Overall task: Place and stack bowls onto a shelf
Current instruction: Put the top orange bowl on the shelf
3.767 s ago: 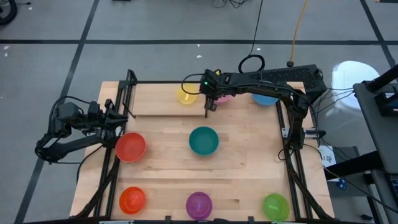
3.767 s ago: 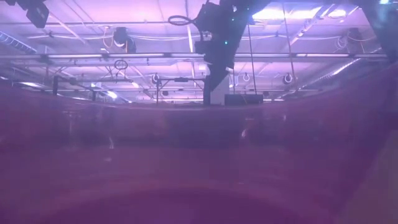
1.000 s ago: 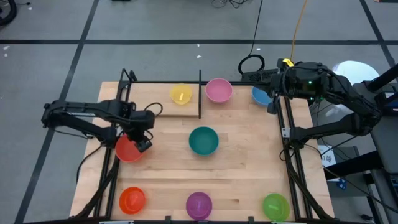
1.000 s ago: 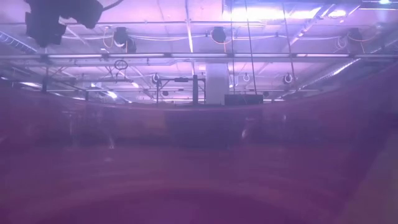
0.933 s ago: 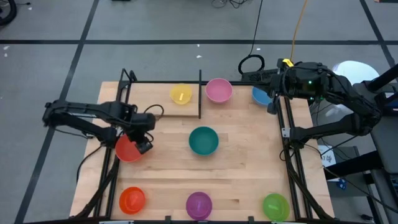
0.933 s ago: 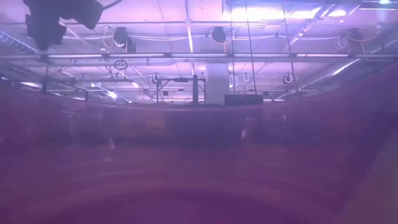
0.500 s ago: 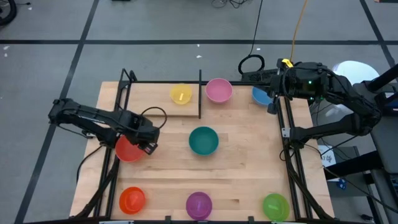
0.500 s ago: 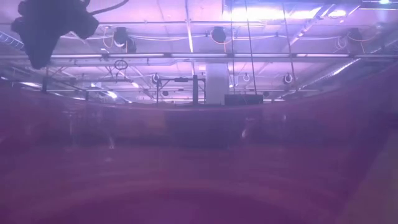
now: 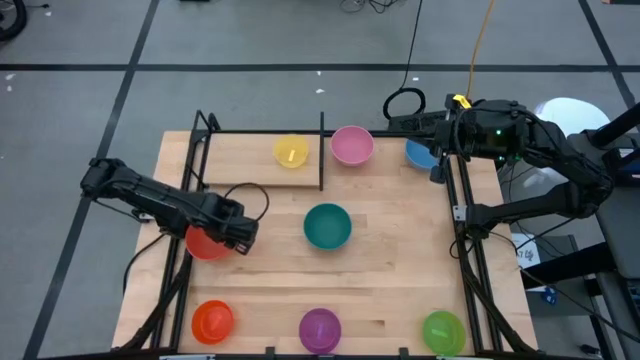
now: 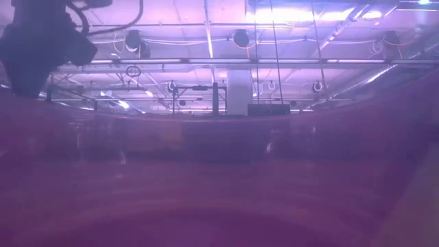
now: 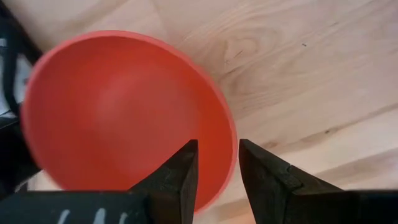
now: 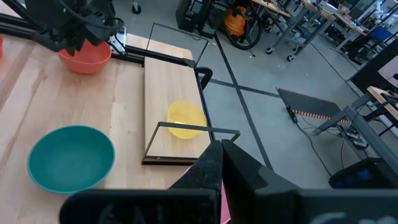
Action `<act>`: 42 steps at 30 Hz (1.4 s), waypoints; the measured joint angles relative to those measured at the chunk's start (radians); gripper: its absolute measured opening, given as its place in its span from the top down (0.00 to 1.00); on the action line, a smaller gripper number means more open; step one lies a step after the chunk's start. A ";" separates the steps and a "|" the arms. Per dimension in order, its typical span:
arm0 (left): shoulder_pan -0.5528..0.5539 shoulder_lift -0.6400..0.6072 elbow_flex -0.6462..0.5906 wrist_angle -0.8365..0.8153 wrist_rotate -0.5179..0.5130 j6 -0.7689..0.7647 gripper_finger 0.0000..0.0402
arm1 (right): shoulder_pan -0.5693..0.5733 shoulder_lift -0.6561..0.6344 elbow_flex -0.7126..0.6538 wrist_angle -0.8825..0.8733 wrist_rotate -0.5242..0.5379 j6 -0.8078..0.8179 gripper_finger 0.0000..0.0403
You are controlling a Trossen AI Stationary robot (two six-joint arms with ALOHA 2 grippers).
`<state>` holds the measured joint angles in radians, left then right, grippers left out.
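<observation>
- The light-wood table carries the whole scene, with black frame rods along its sides.
- The shelf, a narrow plank framed in thin black rods with one upright divider, lies along the far edge of the table.
- The left arm reaches in from the table's left side; the left gripper hangs over the right rim of the red bowl, near the left edge.
- In the left wrist view its fingers stand apart, one on each side of the red bowl's rim, not yet pinching it.
- The right arm waits folded by the far right corner; the right gripper has its fingers pressed together, holding nothing.
- The teal bowl sits mid-table.
- The yellow bowl rests on the shelf, left of the divider.
- The pink bowl sits just right of the divider.
- The blue bowl lies partly under the right arm.
- Along the near edge stand the orange bowl, purple bowl and green bowl.
</observation>
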<state>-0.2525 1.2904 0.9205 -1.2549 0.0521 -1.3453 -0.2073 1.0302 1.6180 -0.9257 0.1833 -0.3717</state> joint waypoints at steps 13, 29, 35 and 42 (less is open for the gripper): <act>-0.006 0.000 -0.142 0.147 0.035 0.049 0.70 | 0.000 0.000 0.000 0.001 0.003 0.016 1.00; -0.001 -0.003 -0.217 0.258 0.166 0.151 0.98 | 0.000 0.000 0.000 0.039 0.003 0.017 1.00; 0.012 -0.014 -0.086 0.189 0.191 0.203 0.99 | 0.000 0.000 0.000 0.048 0.003 0.017 1.00; 0.069 -0.014 0.200 -0.042 0.103 0.300 0.99 | 0.000 0.000 0.000 0.053 0.003 -0.006 1.00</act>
<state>-0.1834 1.2763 1.1200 -1.2968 0.1548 -1.0454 -0.2077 1.0306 1.6180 -0.8722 0.1867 -0.3778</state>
